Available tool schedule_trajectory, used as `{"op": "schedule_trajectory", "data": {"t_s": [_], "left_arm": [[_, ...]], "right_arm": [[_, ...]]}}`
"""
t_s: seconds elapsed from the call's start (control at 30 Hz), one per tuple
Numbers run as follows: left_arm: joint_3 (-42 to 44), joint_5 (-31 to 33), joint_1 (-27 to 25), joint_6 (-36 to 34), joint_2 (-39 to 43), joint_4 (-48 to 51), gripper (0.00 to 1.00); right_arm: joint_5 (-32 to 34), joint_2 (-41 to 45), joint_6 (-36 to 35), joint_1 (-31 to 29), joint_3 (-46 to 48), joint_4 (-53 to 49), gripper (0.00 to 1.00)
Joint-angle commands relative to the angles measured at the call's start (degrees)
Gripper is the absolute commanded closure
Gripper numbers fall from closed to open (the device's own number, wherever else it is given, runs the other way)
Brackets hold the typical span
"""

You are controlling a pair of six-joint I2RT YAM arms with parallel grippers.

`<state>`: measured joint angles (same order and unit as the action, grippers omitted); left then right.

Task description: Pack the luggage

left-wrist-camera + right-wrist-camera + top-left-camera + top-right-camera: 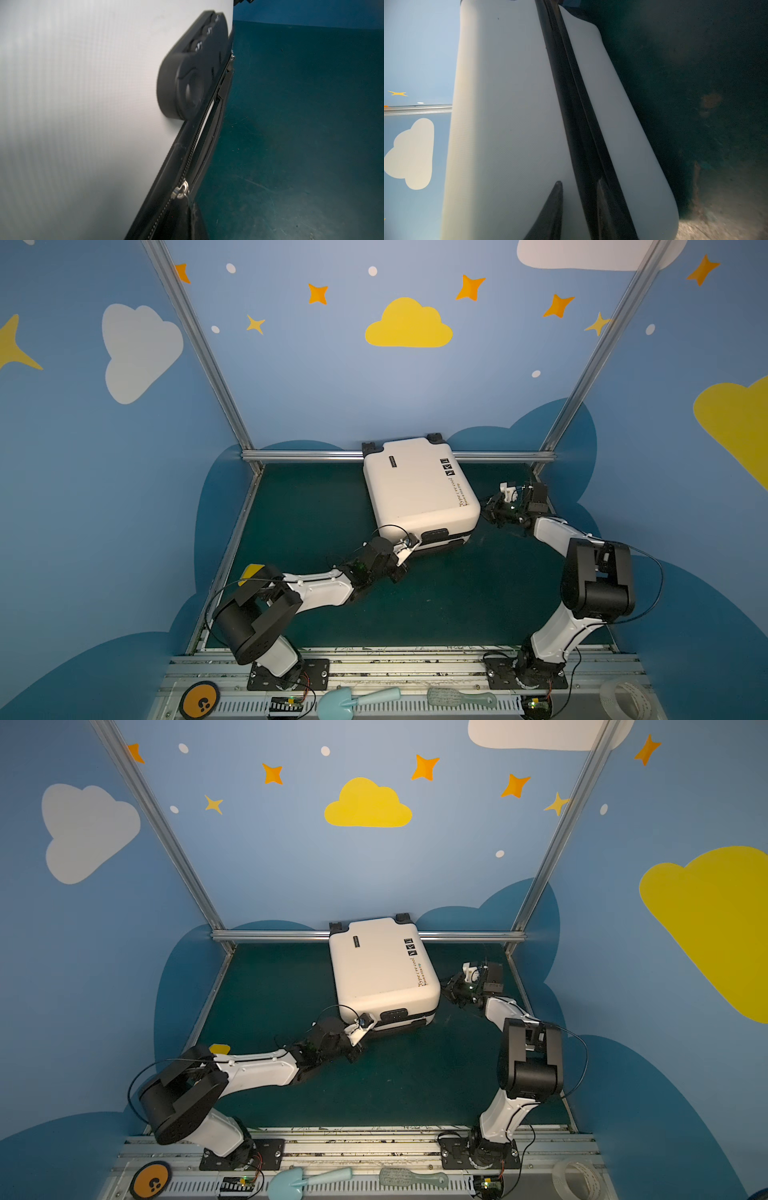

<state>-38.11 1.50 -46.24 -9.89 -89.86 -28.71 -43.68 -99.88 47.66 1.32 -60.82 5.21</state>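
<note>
- Black at the tips, my left pincer [409,552] is clenched tight at the near corner of the luggage [415,489]. The wrist view is cramped, but it seems to be nipping the zipper pull [181,191].
- Just ahead of that pincer the zipper [193,149] runs along the side of the case. Past the pull its two rows of teeth stand apart, with a pale sliver between them.
- Further along the same side from the pincer sits the black combination lock [187,79], set into the white shell.
- My right pincer [579,184] is released. Its two fingers [552,212] stand apart, not closed on anything, right up against the opposite side of the case. One lies over the white shell and one over the black seam band.
- Between the two pincers the luggage lies flat on the green mat [316,522], lid down and turned askew.
- At the end farthest from both pincers, its black wheels [369,447] are up against the metal rail [299,455] along the back wall.
- On top of the shell, nearer the right pincer than the left, I see black stickers [446,466] and a line of small text.
- Well behind both pincers, by the arm bases, lie a pale blue toy shovel [353,700], a brush [461,699] and a roll of tape [609,695].
</note>
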Motion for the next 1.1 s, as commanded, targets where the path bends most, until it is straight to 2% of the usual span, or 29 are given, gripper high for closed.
{"op": "schedule_trajectory", "data": {"t_s": [0.0, 0.27, 0.57, 1.07], "left_arm": [[-0.4, -10.5, -2.5, -0.8, 0.6, 1.1, 0.97], [-2.1, -11.4, -4.3, -0.3, -1.3, -0.8, 0.97], [-4.1, -11.5, -6.4, 0.2, -4.2, -2.9, 0.97], [-10.4, -11.8, -10.5, 0.6, -14.1, -9.4, 0.97]], "right_arm": [[-3.6, 2.0, 0.1, -5.3, 2.0, 1.4, 0.73], [-1.1, 5.4, 2.6, -11.2, 5.6, 4.0, 0.75], [0.6, 6.2, 4.5, -15.5, 5.4, 4.9, 0.77], [4.8, 6.8, 7.7, -23.9, 7.6, 7.6, 0.80]]}}
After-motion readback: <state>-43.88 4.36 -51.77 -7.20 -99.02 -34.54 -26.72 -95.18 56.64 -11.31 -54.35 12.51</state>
